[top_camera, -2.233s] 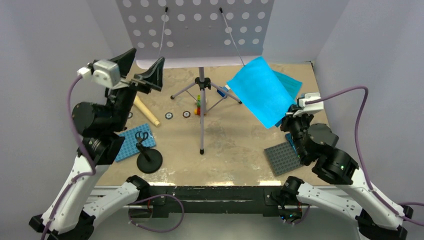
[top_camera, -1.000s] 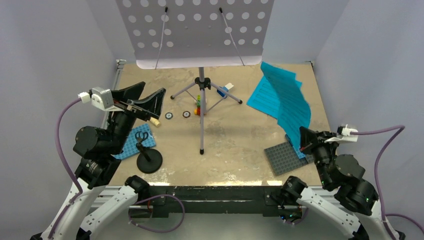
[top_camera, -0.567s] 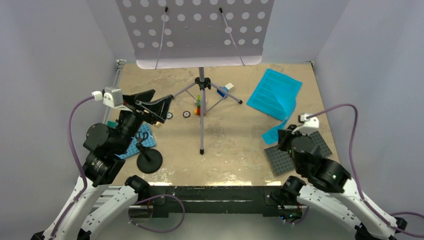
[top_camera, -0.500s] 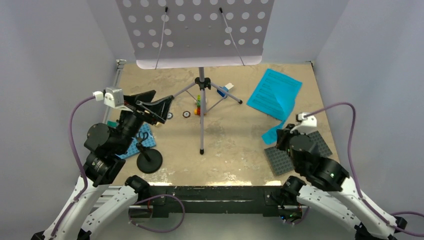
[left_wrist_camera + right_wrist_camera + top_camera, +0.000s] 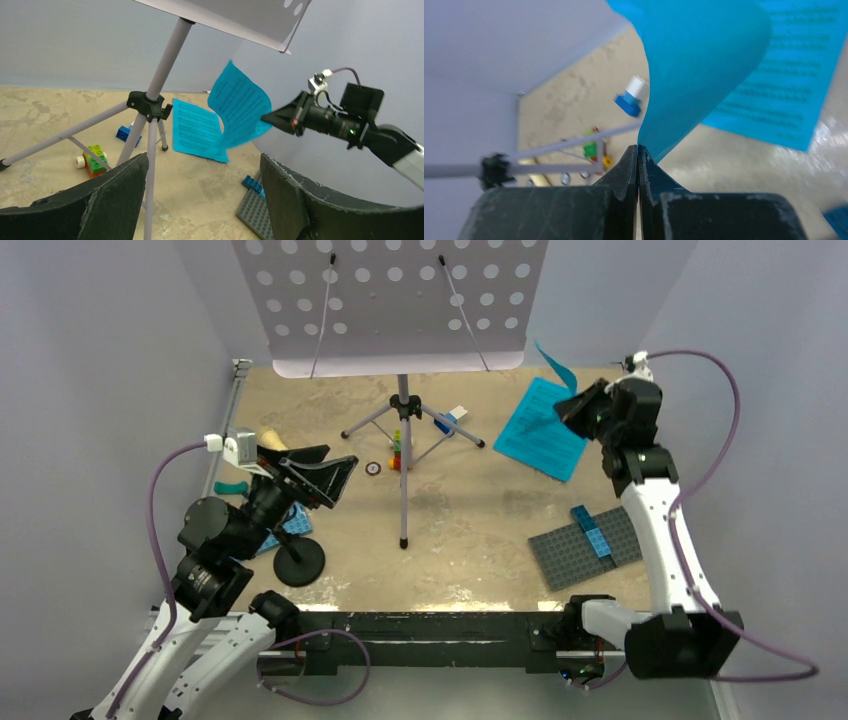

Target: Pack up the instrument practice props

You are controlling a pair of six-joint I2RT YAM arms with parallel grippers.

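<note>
A teal sheet-music page (image 5: 553,362) curls up in the air at the far right corner. Its lower edge is pinched in the closed right gripper (image 5: 570,405), above a second teal page (image 5: 540,435) lying flat at the back of the tan surface (image 5: 480,530). The left gripper (image 5: 343,456) hovers wide and empty by the black round-based mic stand (image 5: 298,562). Bare surface stretches along the front edge between them.

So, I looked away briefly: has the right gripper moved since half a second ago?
Yes. The right gripper has swung from the dark grey studded baseplate to far beyond it, up-frame, its fingers pinching a teal sheet-music page.
</note>
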